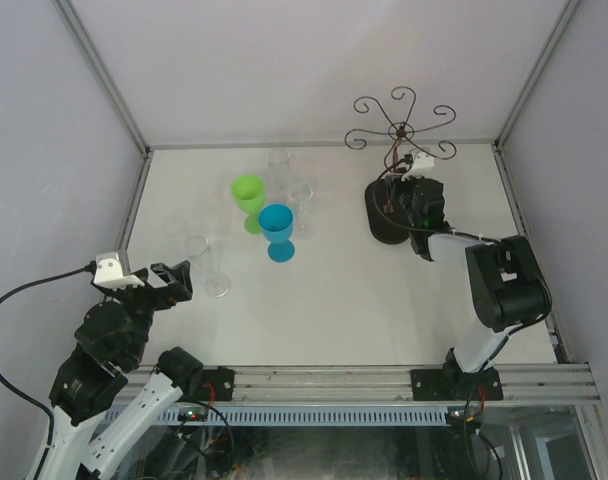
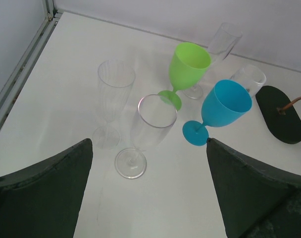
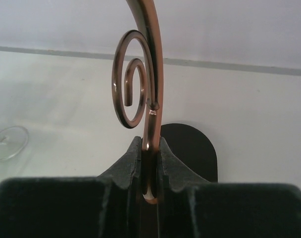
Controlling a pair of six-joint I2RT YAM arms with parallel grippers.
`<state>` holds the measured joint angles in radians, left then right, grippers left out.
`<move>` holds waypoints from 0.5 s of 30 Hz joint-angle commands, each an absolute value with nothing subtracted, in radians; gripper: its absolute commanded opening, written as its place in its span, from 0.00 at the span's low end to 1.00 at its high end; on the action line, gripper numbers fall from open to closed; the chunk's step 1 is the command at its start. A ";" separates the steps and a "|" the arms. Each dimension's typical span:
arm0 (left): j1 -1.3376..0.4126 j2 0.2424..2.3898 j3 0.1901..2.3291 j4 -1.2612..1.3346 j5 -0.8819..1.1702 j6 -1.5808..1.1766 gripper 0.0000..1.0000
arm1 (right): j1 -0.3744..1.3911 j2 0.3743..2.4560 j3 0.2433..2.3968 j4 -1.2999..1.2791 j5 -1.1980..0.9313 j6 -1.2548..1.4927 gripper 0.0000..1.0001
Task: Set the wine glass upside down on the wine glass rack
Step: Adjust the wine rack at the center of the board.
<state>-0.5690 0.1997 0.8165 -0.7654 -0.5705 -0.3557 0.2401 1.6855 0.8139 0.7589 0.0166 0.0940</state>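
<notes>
Clamping the wine glass rack [image 3: 153, 59] by its stem, the right tool [image 3: 150, 153] risks toppling it if it tugs sideways; left tool [image 1: 176, 280] gapes wide.

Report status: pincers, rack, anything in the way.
Right pincer shut on wine glass rack stem. Left pincer open, empty, short of nearest clear glass. In the way: green goblet, blue goblet, toward the rack.
</notes>
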 commanded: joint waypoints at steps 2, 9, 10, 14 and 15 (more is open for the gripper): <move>-0.561 0.210 0.825 -0.732 -0.577 -0.358 1.00 | 0.275 1.705 0.888 0.810 -0.193 0.174 0.00; -0.561 0.214 0.825 -0.733 -0.575 -0.357 1.00 | 0.286 1.707 0.931 0.787 -0.324 0.165 0.00; -0.561 0.214 0.825 -0.733 -0.575 -0.358 1.00 | 0.289 1.708 0.937 0.776 -0.331 0.149 0.00; -0.562 0.214 0.824 -0.732 -0.572 -0.357 1.00 | 0.289 1.735 0.966 0.739 -0.363 0.118 0.00; -0.561 0.214 0.825 -0.731 -0.572 -0.357 1.00 | 0.289 1.743 0.972 0.732 -0.373 0.116 0.00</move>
<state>-0.5690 0.2001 0.8165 -0.7654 -0.5716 -0.3561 0.2779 1.7302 0.8993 0.6930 -0.2642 0.1139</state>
